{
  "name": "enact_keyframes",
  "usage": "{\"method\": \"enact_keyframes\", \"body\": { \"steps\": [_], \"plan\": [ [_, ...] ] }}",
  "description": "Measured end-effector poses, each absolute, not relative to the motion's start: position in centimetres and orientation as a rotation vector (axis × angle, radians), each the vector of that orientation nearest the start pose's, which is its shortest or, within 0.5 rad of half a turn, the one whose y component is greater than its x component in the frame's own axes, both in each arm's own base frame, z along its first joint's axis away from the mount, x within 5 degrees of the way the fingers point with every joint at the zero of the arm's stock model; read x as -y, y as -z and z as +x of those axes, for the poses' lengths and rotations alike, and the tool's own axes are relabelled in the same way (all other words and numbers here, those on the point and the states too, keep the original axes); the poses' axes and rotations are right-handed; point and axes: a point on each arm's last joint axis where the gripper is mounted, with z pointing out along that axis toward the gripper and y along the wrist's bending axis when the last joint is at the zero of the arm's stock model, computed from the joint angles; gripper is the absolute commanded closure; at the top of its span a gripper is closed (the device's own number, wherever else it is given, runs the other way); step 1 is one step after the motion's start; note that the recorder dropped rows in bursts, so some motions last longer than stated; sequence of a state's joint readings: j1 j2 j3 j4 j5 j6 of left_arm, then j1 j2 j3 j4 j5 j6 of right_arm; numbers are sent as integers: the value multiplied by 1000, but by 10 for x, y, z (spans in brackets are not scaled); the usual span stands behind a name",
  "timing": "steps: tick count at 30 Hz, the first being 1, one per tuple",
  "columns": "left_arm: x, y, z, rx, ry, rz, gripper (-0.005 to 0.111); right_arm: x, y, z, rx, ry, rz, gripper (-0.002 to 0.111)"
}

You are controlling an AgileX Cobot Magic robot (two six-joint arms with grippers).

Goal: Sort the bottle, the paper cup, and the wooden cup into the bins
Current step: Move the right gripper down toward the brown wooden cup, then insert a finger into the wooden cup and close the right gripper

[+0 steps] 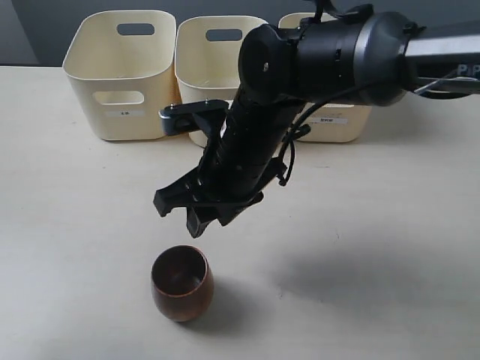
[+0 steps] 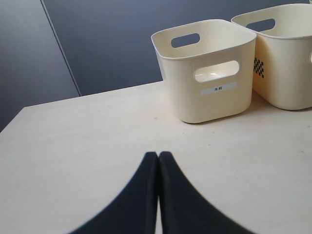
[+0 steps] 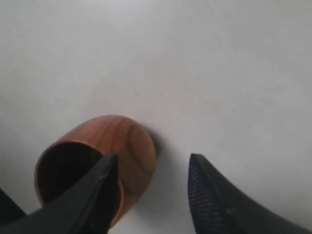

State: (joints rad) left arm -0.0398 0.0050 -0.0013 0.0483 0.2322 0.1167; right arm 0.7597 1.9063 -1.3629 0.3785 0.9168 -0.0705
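The wooden cup (image 1: pixel 182 283), dark brown and rounded, stands upright on the table near the front. My right gripper (image 1: pixel 180 216) reaches across and hangs just above it, open and empty. In the right wrist view the wooden cup (image 3: pixel 124 144) sits under one finger (image 3: pixel 100 190), with the gripper (image 3: pixel 152 158) partly open. The left gripper (image 2: pixel 158 155) is shut with nothing in it, well above the bare table. Three cream bins stand at the back: left (image 1: pixel 120 71), middle (image 1: pixel 214 49), right (image 1: pixel 334 120). The bottle and the paper cup are out of view.
The right arm's black body (image 1: pixel 300 67) crosses in front of the middle and right bins. In the left wrist view a labelled bin (image 2: pixel 207 73) and a second bin (image 2: pixel 287 53) stand ahead, before a dark wall.
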Motion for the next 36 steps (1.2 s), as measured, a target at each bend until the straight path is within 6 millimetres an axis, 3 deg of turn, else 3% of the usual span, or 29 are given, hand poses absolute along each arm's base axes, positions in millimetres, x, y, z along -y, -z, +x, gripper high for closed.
{"method": "enact_keyframes", "body": {
  "steps": [5, 14, 25, 36],
  "plan": [
    [1, -192, 56, -1712, -101, 167, 107, -285, -192, 260, -2910, -563, -935, 64],
    [1, -192, 56, -1712, -101, 167, 107, -285, -192, 258, -2928, -577, -934, 64],
    [1, -192, 56, -1712, -101, 167, 107, -306, -192, 233, -2889, -574, -1079, 64],
    [1, -192, 56, -1712, -101, 167, 107, -306, -191, 234, -2882, -542, -1084, 64]
  ]
}}
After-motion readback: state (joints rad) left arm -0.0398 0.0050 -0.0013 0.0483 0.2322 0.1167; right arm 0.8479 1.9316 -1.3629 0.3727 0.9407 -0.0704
